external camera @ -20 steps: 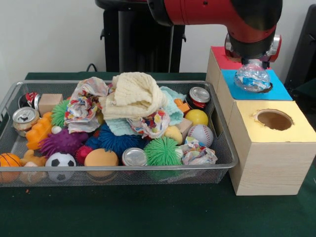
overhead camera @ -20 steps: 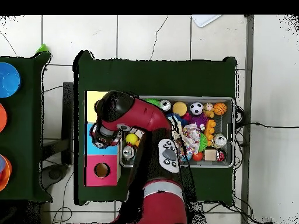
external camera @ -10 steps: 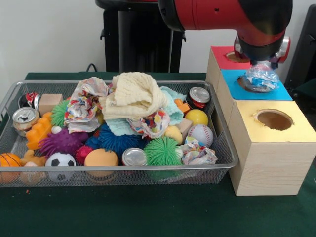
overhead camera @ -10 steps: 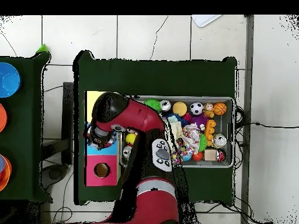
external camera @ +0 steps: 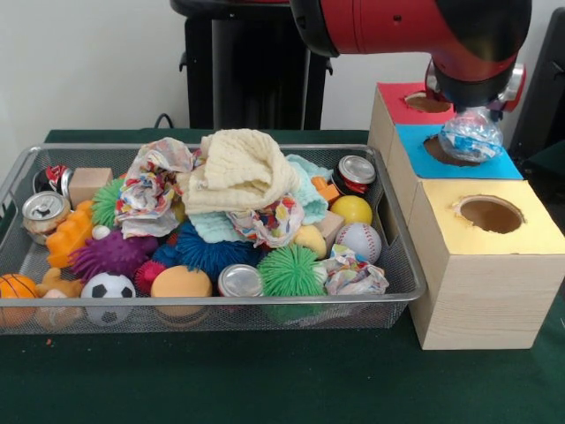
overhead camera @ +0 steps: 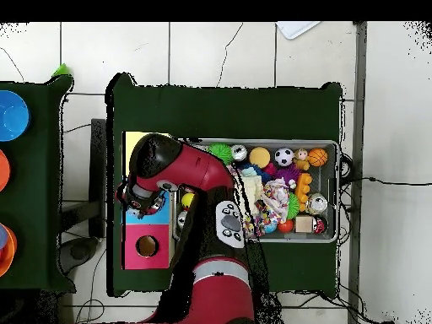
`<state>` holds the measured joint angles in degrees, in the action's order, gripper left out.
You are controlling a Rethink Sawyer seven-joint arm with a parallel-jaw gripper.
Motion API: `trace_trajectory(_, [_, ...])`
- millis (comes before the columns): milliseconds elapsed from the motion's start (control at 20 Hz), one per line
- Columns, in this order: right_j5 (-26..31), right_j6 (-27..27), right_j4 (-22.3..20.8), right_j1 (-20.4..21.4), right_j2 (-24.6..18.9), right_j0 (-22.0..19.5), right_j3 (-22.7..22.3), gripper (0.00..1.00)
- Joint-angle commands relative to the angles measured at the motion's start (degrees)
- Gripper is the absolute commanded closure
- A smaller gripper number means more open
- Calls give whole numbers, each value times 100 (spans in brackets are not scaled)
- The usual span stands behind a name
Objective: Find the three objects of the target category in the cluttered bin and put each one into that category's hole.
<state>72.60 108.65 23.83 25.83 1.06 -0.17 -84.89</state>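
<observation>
Since a second ago the arm [external camera: 415, 26] has shifted slightly across the row of boxes, keeping its load over the blue box's hole.

Front view. Gripper [external camera: 472, 110] hangs at a slant over the blue box [external camera: 455, 159]; its fingers are hidden behind the wrist and the load, but it is clamped onto a crumpled clear plastic bottle [external camera: 470, 140]. Bottle sits just above the blue box's hole [external camera: 446, 150], overlapping its rim; contact with the box cannot be told. Red box [external camera: 415, 104] stands just behind the blue box, its own hole showing. Yellow box [external camera: 485, 265] stands just in front of the blue box, hole uncovered. Wire bin [external camera: 203, 305] lies beside the blue box, touching or nearly touching the box row. Within the bin, on the side nearest the blue box: a soda can [external camera: 355, 174], a yellow ball [external camera: 351, 209], a baseball [external camera: 357, 240]. Mid-bin: a cream cloth [external camera: 240, 170] heaped on top, a green spiky ball [external camera: 290, 270] near the front rim. Far end from the blue box: a second can [external camera: 42, 212], a soccer ball [external camera: 108, 287].

Overhead view. Arm [overhead camera: 181, 169] covers part of the blue box [overhead camera: 156, 218]; gripper cannot be made out beneath it. Red box [overhead camera: 145, 247] shows its hole just beside the blue box. Bin [overhead camera: 336, 190] lies on the other side of the arm from the blue box, full of clutter.
</observation>
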Motion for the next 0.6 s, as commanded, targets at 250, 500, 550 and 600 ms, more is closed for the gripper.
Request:
trace_trajectory(250, [860, 1520, -175, -337, -52, -118, -85, 100])
trace_trajectory(500, [1139, 1436, -372, -476, 2, -168, 123, 100])
trace_trajectory(550, [1169, 1421, -394, -516, -10, -170, 183, 100])
trace_trajectory(600, [1191, 1411, -402, -536, -18, -176, 219, 100])
